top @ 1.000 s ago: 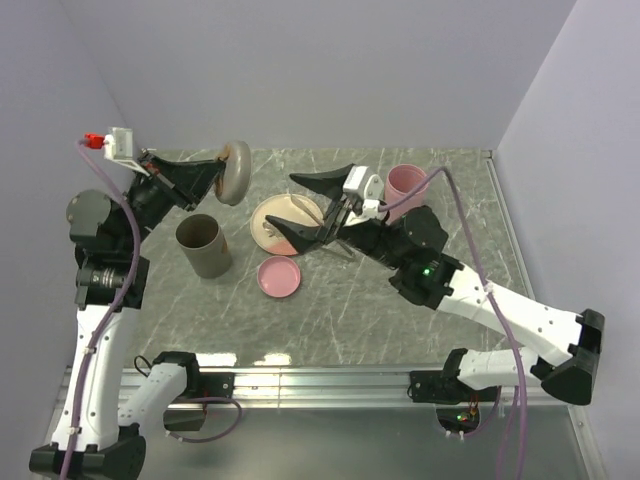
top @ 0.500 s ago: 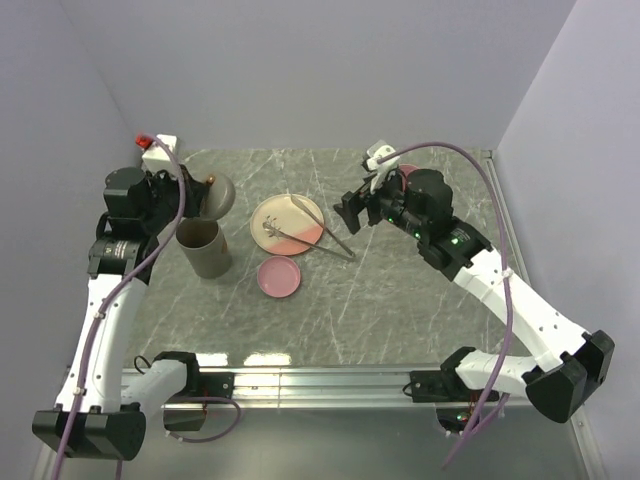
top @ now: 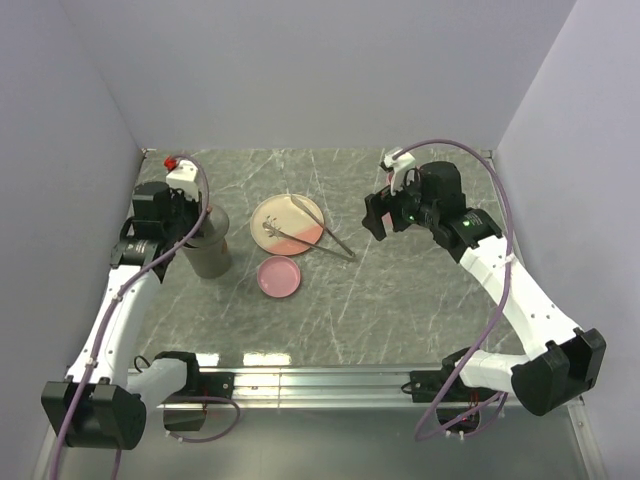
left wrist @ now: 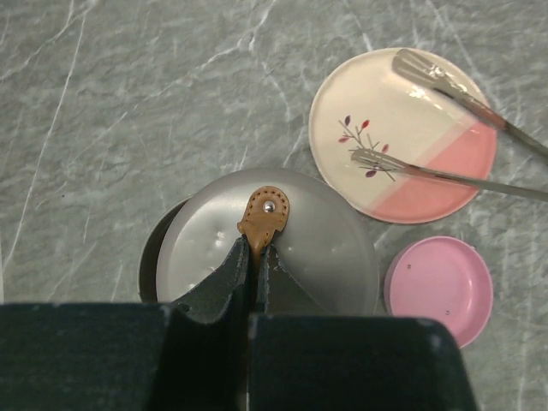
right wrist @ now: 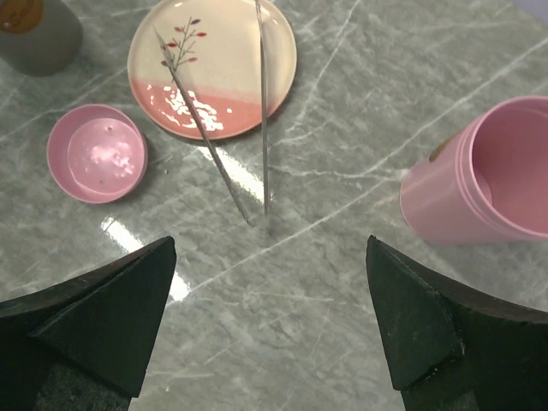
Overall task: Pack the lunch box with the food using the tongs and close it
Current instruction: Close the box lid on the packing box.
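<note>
The lunch box [top: 208, 257] is a grey cylinder at the left of the table. My left gripper [left wrist: 254, 253] is shut on the brown leather tab [left wrist: 264, 216] of its round grey lid [left wrist: 317, 248], which it holds over the box's mouth; a dark sliver of rim [left wrist: 148, 261] shows at the left. The silver tongs [right wrist: 261, 120] lie with their tips on the pink-and-cream plate [right wrist: 231, 68] and their joined end on the table. My right gripper [right wrist: 270, 244] hangs open above the table, near the joined end. No food shows.
A small pink bowl [right wrist: 96, 154] sits in front of the plate. A tall pink tub [right wrist: 488, 175] stands open to the right of the tongs. Grey walls close in the table at the back and on both sides.
My left arm has swung the lid from the back down over the grey box. My right gripper has pulled back to the right, away from the plate and tongs, and opened slightly wider.
</note>
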Available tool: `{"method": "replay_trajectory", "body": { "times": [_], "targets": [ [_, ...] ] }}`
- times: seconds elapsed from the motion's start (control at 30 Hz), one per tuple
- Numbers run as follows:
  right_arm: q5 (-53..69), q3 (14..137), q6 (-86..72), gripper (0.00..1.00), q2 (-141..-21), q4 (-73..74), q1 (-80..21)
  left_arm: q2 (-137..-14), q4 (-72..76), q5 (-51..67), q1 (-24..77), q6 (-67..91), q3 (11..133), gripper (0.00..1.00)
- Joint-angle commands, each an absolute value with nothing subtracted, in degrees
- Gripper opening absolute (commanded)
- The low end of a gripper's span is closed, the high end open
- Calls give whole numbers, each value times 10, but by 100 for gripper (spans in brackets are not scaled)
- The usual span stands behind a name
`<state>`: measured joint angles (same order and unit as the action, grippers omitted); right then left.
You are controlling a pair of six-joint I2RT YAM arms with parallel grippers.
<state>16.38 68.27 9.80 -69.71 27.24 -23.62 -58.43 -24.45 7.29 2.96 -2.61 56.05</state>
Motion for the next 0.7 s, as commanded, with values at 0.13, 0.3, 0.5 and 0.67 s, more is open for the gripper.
{"method": "replay_trajectory", "body": {
  "times": [0.13, 0.3, 0.5, 0.67],
  "targets": [
    [189, 712, 84, 98, -700, 293, -219, -599, -201, 43, 15, -21, 544, 0],
    [189, 710, 83, 98, -698, 288, -216, -605, -200, 47, 2, -16, 537, 0],
    [191, 710, 83, 98, -701, 287, -217, -600, -194, 48, 2, -18, 521, 0],
    [189, 717, 82, 98, -706, 289, -216, -604, -190, 37, 2, -19, 518, 0]
  ]
}}
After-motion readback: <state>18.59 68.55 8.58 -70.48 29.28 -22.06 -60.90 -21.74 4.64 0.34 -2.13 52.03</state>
